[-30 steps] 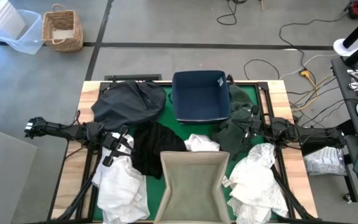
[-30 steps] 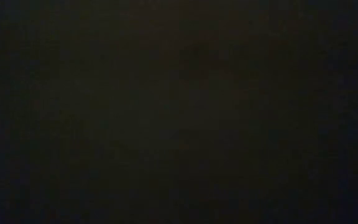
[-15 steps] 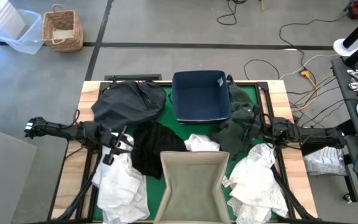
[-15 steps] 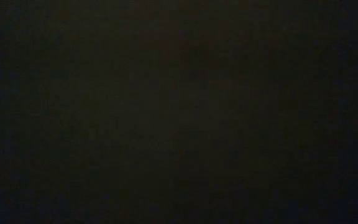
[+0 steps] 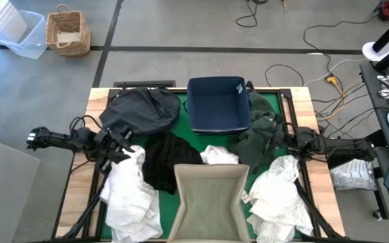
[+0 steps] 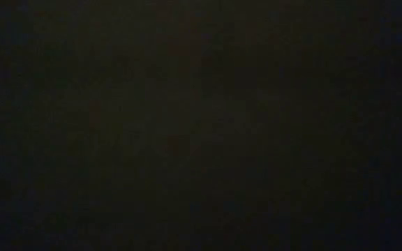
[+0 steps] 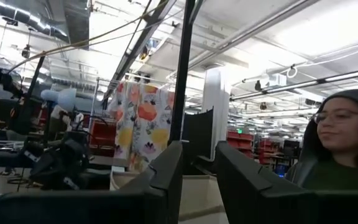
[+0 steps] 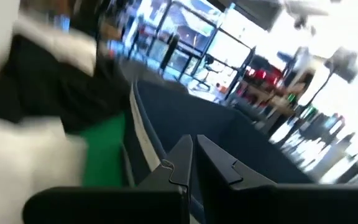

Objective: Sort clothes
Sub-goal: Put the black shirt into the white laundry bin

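While the low view (image 6: 201,125) showed only darkness, the high view gave the whole tabletop (image 5: 100,98). The navy bin (image 5: 217,102) stood at the far middle of the green mat (image 5: 181,125), and the beige bin (image 5: 210,199) stood at the near middle. A charcoal garment (image 5: 139,111) lay at the far left, a little apart from the navy bin's left side. A black garment (image 5: 167,160) lay between it and the beige bin. A small white piece (image 5: 219,155) rested just beyond the beige bin. A dark green garment (image 5: 258,135) lay right of the navy bin. One white garment (image 5: 128,196) lay at the near left, and another white one (image 5: 279,196) at the near right.

The left claw (image 5: 121,143) was at the upper edge of the near-left white garment, beside the charcoal one. In the left wrist view its fingers (image 7: 166,177) stood a little apart with nothing visible between them; whether they touched the cloth I cannot tell. That view also showed a person (image 7: 337,149) beyond the tabletop.

The right claw (image 5: 275,138) was over the dark green garment. In the right wrist view its fingers (image 8: 182,165) were pressed together and held nothing, with the navy bin's wall ahead.
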